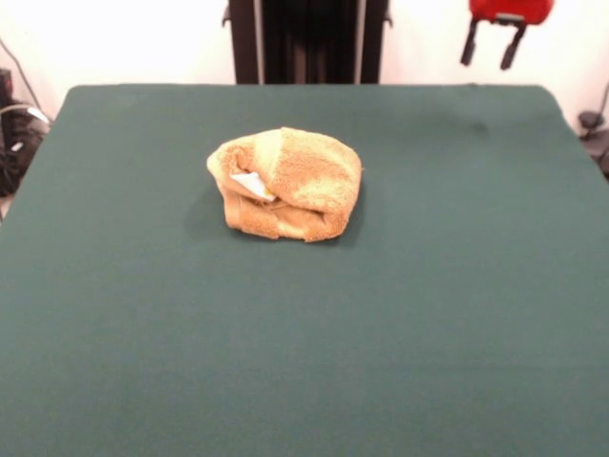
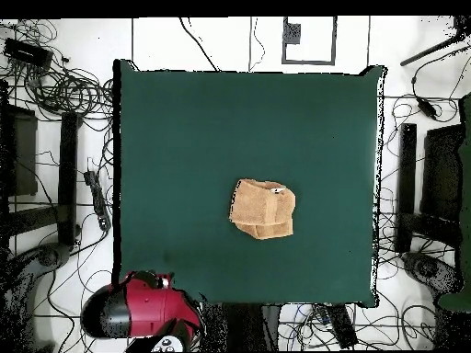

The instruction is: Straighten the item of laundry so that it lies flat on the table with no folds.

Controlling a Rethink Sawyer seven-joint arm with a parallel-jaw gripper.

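Observation:
The orange-tan towel (image 1: 285, 183) lies crumpled and folded over itself in a lump near the middle of the dark green table (image 1: 304, 362). Its small white tag (image 1: 252, 183) shows on the left side. The overhead view shows the towel (image 2: 262, 210) as a folded bundle at the centre of the table (image 2: 184, 138). My gripper (image 1: 487, 63) hangs at the top right, drawn back beyond the table's far edge and well away from the towel. Its two black fingers stand apart and hold nothing. The red arm (image 2: 138, 313) sits off the table's bottom left corner in the overhead view.
The black pedestal (image 1: 306, 38) stands at the far side of the table. Cables and equipment (image 2: 64, 87) lie on the floor round the table. Dark gear (image 1: 14, 133) sits off the left edge.

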